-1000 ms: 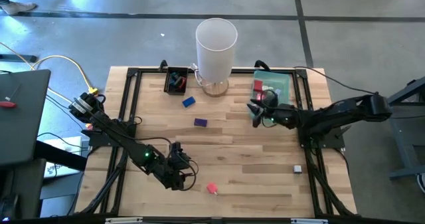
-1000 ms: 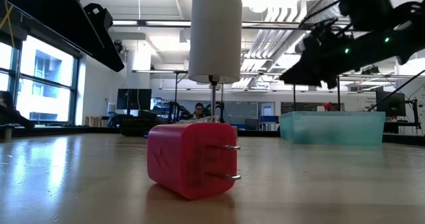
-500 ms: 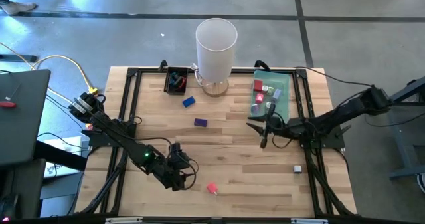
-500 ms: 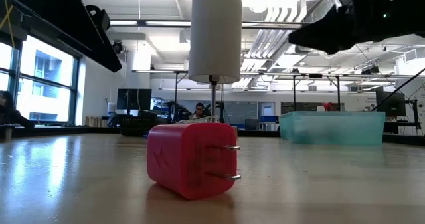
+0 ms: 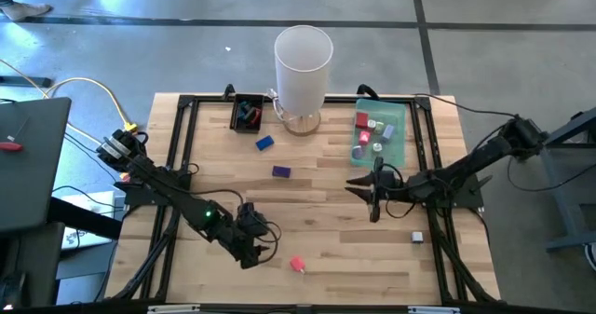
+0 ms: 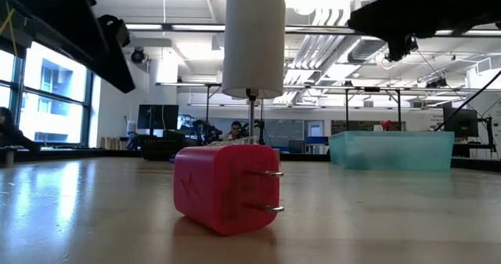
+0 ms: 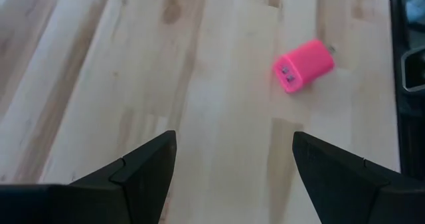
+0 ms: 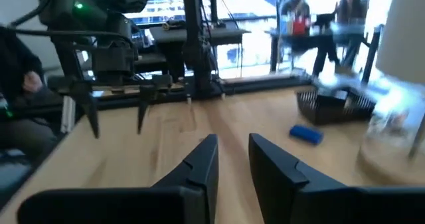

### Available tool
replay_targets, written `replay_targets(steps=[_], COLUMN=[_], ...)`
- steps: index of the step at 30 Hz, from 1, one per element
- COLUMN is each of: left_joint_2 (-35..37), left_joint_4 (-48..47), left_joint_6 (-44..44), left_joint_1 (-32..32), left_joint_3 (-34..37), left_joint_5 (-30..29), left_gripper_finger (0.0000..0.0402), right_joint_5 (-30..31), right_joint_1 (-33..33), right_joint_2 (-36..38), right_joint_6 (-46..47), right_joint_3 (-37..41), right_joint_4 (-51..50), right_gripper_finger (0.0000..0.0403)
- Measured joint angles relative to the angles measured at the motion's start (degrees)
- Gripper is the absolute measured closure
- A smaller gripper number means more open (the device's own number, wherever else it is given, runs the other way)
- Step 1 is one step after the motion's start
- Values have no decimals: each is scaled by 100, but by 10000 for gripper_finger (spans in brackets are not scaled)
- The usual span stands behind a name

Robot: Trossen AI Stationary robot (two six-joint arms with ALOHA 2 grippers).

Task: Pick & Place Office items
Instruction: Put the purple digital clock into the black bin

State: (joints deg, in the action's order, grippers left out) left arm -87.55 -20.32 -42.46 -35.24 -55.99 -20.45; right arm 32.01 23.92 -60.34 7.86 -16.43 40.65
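A pink plug block lies on its side on the wooden table near the front edge; the low view shows its two prongs level. My left gripper hangs open just left of it, tilted down, with the block ahead of its fingers. My right gripper hovers level over the table's right middle, its fingers a narrow gap apart and empty. A blue piece, a purple piece and a grey piece lie loose on the table.
The translucent green tray at the back right holds several small pieces. A small black tray and a tall white cylinder stand at the back. A black frame runs along the table's edges. People sit beyond the table.
My right gripper has drawn back from the green tray's left edge toward the table's near edge, swinging out over the bare wood and rising a little. The pieces on the table have kept still.
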Motion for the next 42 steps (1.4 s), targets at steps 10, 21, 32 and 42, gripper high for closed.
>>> replay_targets(steps=[10,21,32,42], left_joint_2=[-48,-221,-282,-282], left_joint_4=[-7,134,-671,-747], left_joint_6=[306,403,692,4258], left_joint_1=[619,1070,1845,2993], left_joint_3=[0,4,0,3], left_joint_5=[626,597,422,1000], left_gripper_finger=[108,108,108,108], right_joint_5=[-3,-63,-52,-45], right_joint_1=[-4,-7,-7,-7], right_joint_2=[-4,-4,-4,-4], right_joint_6=[1188,1303,1315,1484], right_joint_3=[0,0,0,0], right_joint_4=[-1169,-1216,-1208,-1179], right_gripper_finger=[332,332,333,333])
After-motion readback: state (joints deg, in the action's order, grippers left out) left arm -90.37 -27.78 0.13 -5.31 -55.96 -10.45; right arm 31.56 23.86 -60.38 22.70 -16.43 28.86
